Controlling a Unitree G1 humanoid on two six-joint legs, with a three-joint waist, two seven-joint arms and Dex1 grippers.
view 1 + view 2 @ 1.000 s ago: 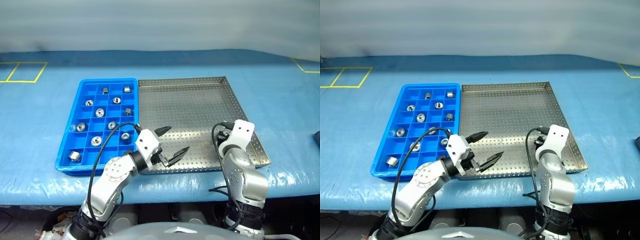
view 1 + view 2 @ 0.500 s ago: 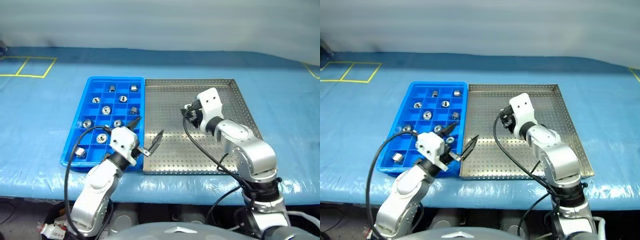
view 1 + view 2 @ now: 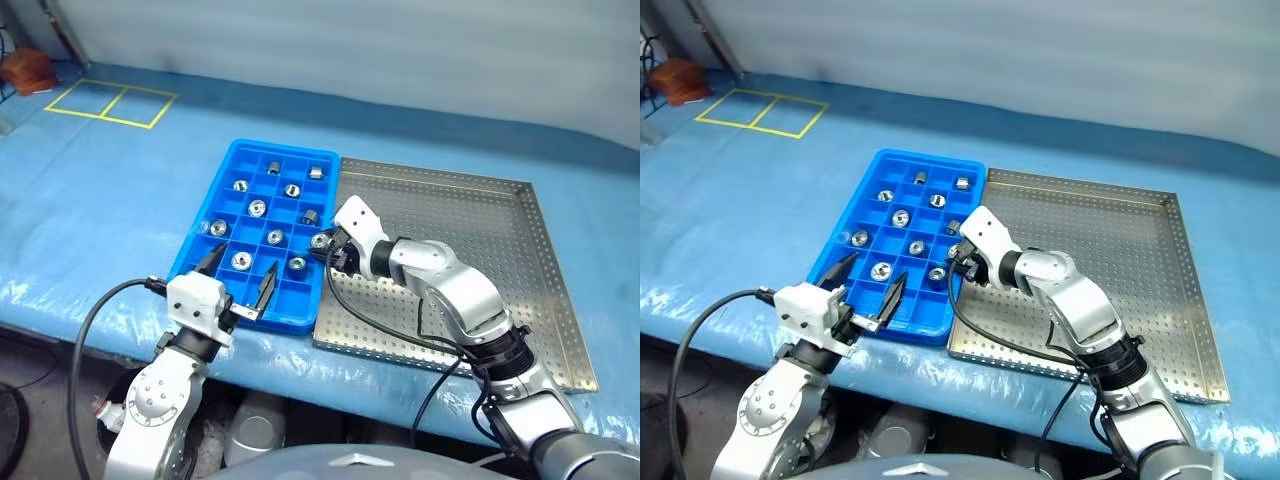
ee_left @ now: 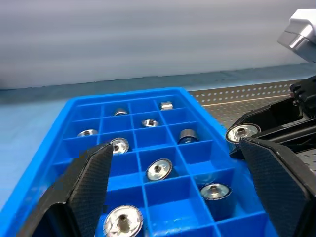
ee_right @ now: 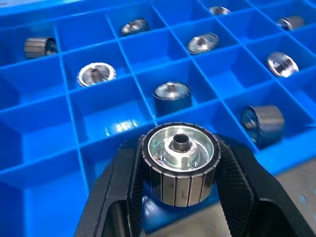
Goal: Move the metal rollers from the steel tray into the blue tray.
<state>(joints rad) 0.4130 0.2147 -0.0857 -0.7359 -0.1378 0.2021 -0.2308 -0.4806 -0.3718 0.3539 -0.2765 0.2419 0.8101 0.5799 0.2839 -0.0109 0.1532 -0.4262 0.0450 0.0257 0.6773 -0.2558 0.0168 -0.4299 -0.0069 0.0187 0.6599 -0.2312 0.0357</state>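
The blue tray (image 3: 226,247) lies left of the steel tray (image 3: 470,250), touching it, and several metal rollers (image 3: 257,208) sit in separate compartments. My right gripper (image 3: 322,243) reaches across the steel tray's left part to the blue tray's right edge. It is shut on one roller (image 5: 178,170), whose holed face shows in the right wrist view, above a compartment by that edge. My left gripper (image 3: 245,257) is open with nothing in it and hovers over the blue tray's near edge, one fingertip (image 4: 89,182) on each side of a compartment column.
A blue cover (image 3: 120,190) drapes the table, with yellow tape squares (image 3: 110,100) at the far left and a brown object (image 3: 25,70) in the corner. A black cable (image 3: 400,330) from my right arm loops over the steel tray's near part.
The camera has swung left. My right gripper carried the roller left from over the steel tray to the blue tray's right edge. My left gripper moved left to the blue tray's near edge, still open.
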